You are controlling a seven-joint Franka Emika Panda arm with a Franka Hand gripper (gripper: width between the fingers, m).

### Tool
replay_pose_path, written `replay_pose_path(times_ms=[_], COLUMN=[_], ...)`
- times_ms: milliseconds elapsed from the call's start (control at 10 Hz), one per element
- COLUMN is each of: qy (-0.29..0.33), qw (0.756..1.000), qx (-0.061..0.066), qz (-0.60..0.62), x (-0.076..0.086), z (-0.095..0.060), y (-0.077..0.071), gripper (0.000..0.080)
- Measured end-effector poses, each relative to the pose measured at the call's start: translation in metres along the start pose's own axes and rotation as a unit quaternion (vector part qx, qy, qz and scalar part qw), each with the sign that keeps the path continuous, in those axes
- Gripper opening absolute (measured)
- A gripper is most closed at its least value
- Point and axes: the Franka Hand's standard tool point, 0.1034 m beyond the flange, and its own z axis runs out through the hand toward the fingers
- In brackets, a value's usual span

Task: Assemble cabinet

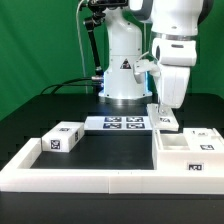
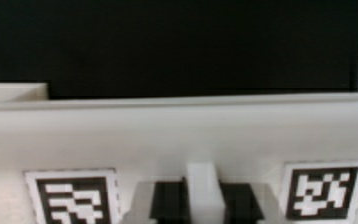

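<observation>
Looking at the exterior view, you see the arm reaching down at the exterior view's right, with the gripper (image 1: 164,112) lowered onto a small white panel (image 1: 165,121) that shows a tag. That panel sits just behind the box shell (image 1: 188,152), the large open-topped cabinet piece at the exterior view's right, by the end of the low border wall (image 1: 80,172). A flat white part (image 1: 205,134) with a tag lies in the top of the shell, at its right. On the exterior view's left, a white block (image 1: 62,138) with 3 visible tags rests on the black tabletop (image 1: 105,146), well apart from the shell. The marker board (image 1: 120,123) lies between them, in front of the robot base (image 1: 124,75).

Turning to the wrist view, which is blurred, you see the small white panel (image 2: 194,135) filling most of the frame, with 2 tags on its near face. The gripper (image 2: 202,205) has 2 dark fingers (image 2: 167,205) pressed against either side of a narrow white ridge on that panel, with no gap showing, so it reads as clamped on the panel. Beyond the panel is bare black tabletop (image 2: 176,45).
</observation>
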Motion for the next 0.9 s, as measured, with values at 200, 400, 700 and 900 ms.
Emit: replay_pose_path(times_ms=[200,400,700,900], qy=[0.001,0.006,0.013,0.013], qw=[1.0,1.0,1.0,1.0], qx=[0.0,-0.012,-0.023,-0.02], qz=[0.0,0.0,0.001,0.002], x=[0.0,0.0025,0.0056,0.0046], z=[0.0003,0.0007,0.0028,0.0053], y=[0.0016,0.0034,0.0028,-0.0008], gripper=[0.007,0.007,0.007,0.007])
